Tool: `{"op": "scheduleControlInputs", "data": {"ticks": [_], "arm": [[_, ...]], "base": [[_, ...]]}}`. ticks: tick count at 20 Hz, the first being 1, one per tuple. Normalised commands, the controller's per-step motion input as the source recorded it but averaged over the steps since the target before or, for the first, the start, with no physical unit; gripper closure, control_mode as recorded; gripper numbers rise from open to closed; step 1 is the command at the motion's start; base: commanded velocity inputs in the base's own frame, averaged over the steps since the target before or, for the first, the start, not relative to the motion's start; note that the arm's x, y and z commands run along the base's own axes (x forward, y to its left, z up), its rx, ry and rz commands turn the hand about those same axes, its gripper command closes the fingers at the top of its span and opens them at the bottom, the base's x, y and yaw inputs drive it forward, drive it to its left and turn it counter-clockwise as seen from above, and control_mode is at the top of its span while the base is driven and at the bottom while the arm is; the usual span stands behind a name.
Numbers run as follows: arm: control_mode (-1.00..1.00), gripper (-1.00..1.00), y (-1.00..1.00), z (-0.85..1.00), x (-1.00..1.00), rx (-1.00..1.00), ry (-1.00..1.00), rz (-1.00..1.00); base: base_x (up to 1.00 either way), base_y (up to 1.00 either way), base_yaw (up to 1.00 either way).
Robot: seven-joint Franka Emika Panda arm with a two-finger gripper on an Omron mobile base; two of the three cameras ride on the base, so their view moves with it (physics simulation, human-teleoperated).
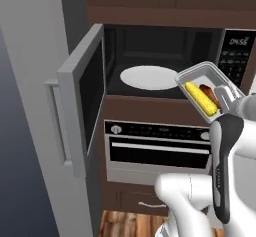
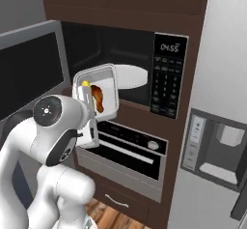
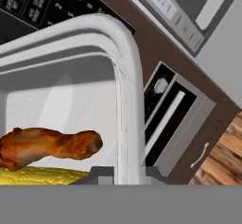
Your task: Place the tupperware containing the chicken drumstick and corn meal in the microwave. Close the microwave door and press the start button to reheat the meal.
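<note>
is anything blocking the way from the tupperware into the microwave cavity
Nothing visible does. The microwave door is swung wide open to the left, and the tupperware is held up in front of the right part of the opening. Inside the microwave, just the round white plate lies flat on the floor.

The white arm rises from its rounded base, bends at a dark-jointed elbow and reaches up and forward; the forearm runs steeply upward to the wrist, which is turned so the hand points ahead; the gripper (image 1: 223,97) sits at the top of that reach, its jaws drawn nearly together on the near rim of the tupperware (image 1: 206,83), carried tilted just ahead of the hand; in the hand view the two dark fingertips (image 3: 101,175) show low in the picture, one on either side of that rim (image 3: 127,124).
</note>
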Motion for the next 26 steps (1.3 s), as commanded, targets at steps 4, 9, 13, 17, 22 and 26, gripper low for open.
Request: {"op": "scheduleControlInputs", "data": {"ticks": [4, 9, 13, 17, 22, 26], "arm": [[1.00, 1.00, 0.00, 0.00, 0.00, 0.00, 0.00, 0.00], [1.00, 1.00, 0.00, 0.00, 0.00, 0.00, 0.00, 0.00], [-1.00, 1.00, 0.00, 0.00, 0.00, 0.00, 0.00, 0.05], [-1.00, 1.00, 0.06, -0.03, 0.26, 0.00, 0.00, 0.01], [-1.00, 1.00, 0.00, -0.01, 0.52, 0.00, 0.03, 0.00], [-1.00, 1.00, 0.00, -0.04, 0.66, 0.00, 0.11, 0.00]], "base": [[0.57, 0.00, 0.25], [0.20, 0.06, 0.23], [0.06, 0.05, 0.08], [0.00, 0.00, 0.00], [0.00, 0.00, 0.00], [0.00, 0.00, 0.00]]}}
